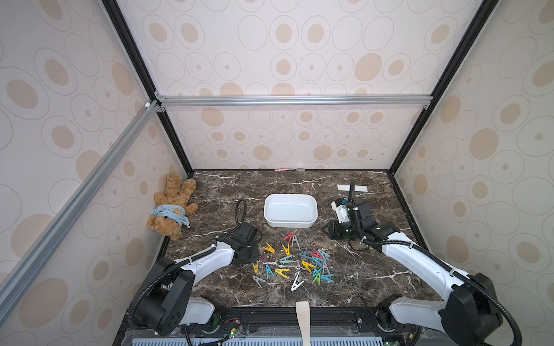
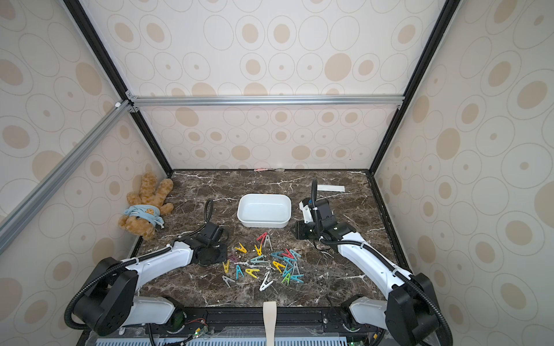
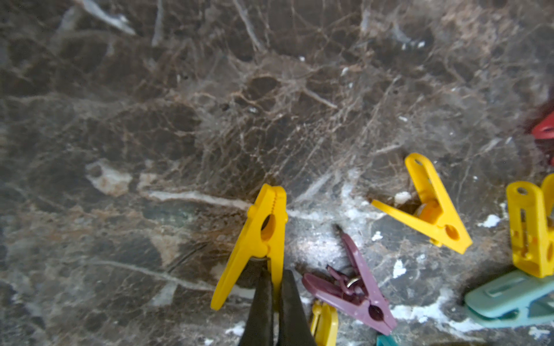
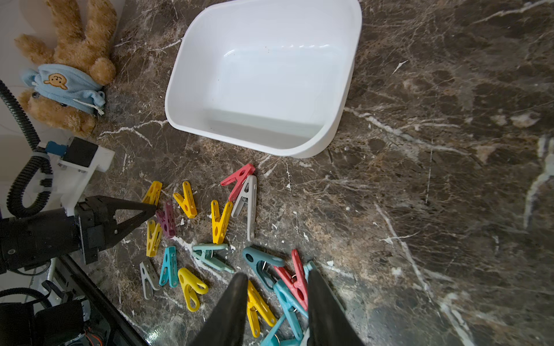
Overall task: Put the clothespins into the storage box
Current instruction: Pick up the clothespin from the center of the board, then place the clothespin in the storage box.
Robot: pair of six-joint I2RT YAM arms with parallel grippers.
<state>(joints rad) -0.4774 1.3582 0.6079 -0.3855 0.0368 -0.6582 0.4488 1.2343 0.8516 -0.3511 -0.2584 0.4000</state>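
1. The left gripper (image 3: 275, 272) is seen in the left wrist view clenched on one leg of a yellow clothespin (image 3: 257, 239). The peg's nose is pointed away from the fingers, over the marble table (image 3: 180, 119). Whether the peg is lifted clear cannot be told.
2. A purple peg (image 3: 353, 293) is noted just beside the held one, lying flat.
3. In both top views the grip is hidden beneath the left wrist's black body. Only the arm's place, at the left edge of the scatter, is given there.
4. In the right wrist view the left gripper is shown side-on, with the yellow peg at its tip.
5. The right gripper (image 4: 276, 272) is seen in its own wrist view with its jaws apart and nothing grasped. Red, blue and yellow pegs are visible on the table beyond the gap. In a top view it (image 1: 326, 230) is placed to the right of the box's near corner.
6. The clothespins (image 1: 308, 266) are scattered on the table just in front of the storage box (image 1: 290, 209). The box's bare floor is best shown in the right wrist view (image 4: 263, 78).
7. A teddy bear (image 1: 171, 209) is recorded at the left wall. A paper strip (image 1: 352, 188) is shown by the top views only.
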